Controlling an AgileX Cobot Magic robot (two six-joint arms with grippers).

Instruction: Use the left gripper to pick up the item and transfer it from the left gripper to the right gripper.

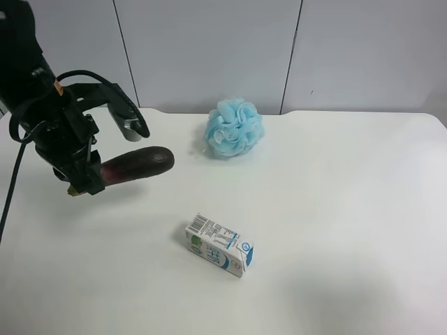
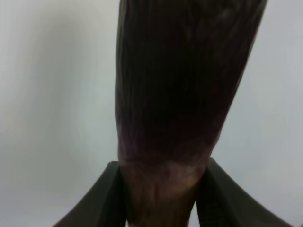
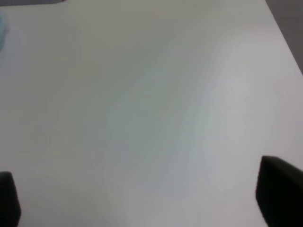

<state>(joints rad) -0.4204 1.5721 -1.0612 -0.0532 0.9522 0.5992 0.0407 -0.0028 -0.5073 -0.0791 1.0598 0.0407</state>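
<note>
Up off the desk [image 1: 349, 209] was the eggplant [image 1: 136, 165], sticking out sideways from the left gripper [image 1: 89, 178] at the exterior high view's left! Its fingers [image 2: 102, 198] pinched the pale lilac end, and the dark bulk hung free beyond the grip. The right gripper [image 3: 142, 196] was out of the high view; its own camera showed fingers [image 3: 279, 189] spread wide over bare desk, nothing between them. Risky hold, I'd say: that much weight past a narrow, tapering end could pivot or slip on the swing across. And if the left let go before the right had closed firmly, down it would go, perhaps near the milk carton [image 1: 219, 245]. The bath pouf [image 1: 235, 127] sat well apart, at the back.
</note>
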